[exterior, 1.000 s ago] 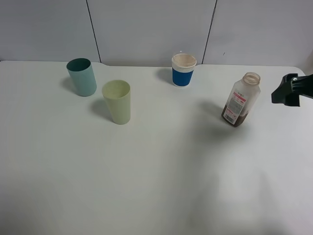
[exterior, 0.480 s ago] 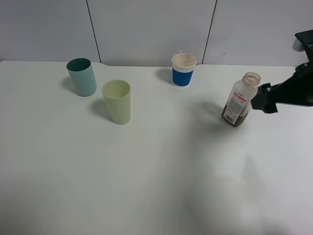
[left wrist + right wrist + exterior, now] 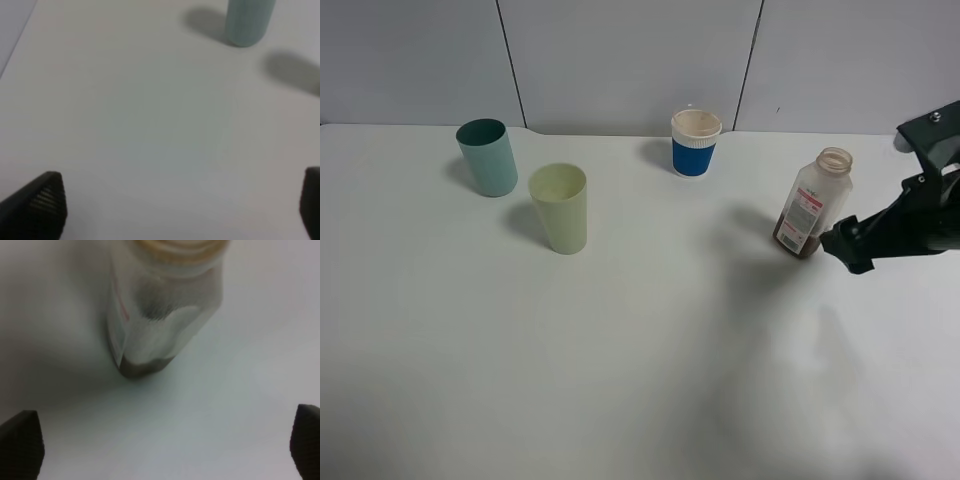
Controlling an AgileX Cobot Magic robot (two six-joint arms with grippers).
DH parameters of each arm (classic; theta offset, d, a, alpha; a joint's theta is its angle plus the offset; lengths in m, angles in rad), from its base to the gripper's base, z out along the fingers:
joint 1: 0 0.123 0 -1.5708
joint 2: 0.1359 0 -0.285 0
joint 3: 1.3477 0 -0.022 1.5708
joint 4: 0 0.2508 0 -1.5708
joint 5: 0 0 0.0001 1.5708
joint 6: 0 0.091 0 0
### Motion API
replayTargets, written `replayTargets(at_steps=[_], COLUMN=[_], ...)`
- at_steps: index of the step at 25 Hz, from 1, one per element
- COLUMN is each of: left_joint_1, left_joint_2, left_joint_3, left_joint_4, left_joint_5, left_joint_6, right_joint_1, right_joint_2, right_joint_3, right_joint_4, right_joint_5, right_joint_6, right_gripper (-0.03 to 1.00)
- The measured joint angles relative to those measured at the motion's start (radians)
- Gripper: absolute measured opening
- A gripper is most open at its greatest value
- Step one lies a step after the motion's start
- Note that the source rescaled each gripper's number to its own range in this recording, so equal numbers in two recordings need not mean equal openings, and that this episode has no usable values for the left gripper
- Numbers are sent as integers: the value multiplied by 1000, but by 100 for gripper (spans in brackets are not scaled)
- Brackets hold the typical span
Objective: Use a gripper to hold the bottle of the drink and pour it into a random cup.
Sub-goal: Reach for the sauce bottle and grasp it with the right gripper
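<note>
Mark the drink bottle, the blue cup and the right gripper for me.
drink bottle (image 3: 804,212), exterior high view, on its label.
blue cup (image 3: 693,158), exterior high view, on the blue sleeve.
right gripper (image 3: 844,245), exterior high view, at its fingertips beside the bottle.

Table (image 3: 620,380): one, white, matte top, taking up most of what can be seen; its far edge runs along the wall. Wall (image 3: 620,60): pale grey panels, three showing, parted by two thin dark seams (image 3: 510,60), each slightly slanted. Light: soft and even; faint, blurred shadows on the tabletop.
</note>
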Motion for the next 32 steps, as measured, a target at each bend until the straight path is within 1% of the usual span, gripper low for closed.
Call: replayTargets(at_steps=[5,10,13,15,21,23,26,30,32], left_joint_1=[0,0,0,0,0,0,0,0,0], left_joint_2=[0,0,0,0,0,0,0,0,0], left_joint_3=[0,0,0,0,0,0,0,0,0], left_joint_4=[0,0,0,0,0,0,0,0,0], left_joint_5=[0,0,0,0,0,0,0,0,0], left_joint_6=[0,0,0,0,0,0,0,0,0], right_joint_1=[0,0,0,0,0,0,0,0,0], right_joint_2=[4,36,74,95,185,218,267,321,339], right_joint_3=[99,207,264,275,275,275,274,274,274], right_joint_4=[9,71,103,123,175,185,186,153,135], right_joint_5=[-177,-428,-542,-582,-656,-698,-776,-816,-833], right_joint_6=[-54,-82,-81,-84,-84,-69,24,163,202], right_gripper=[100,100,100,100,100,100,100,100,100])
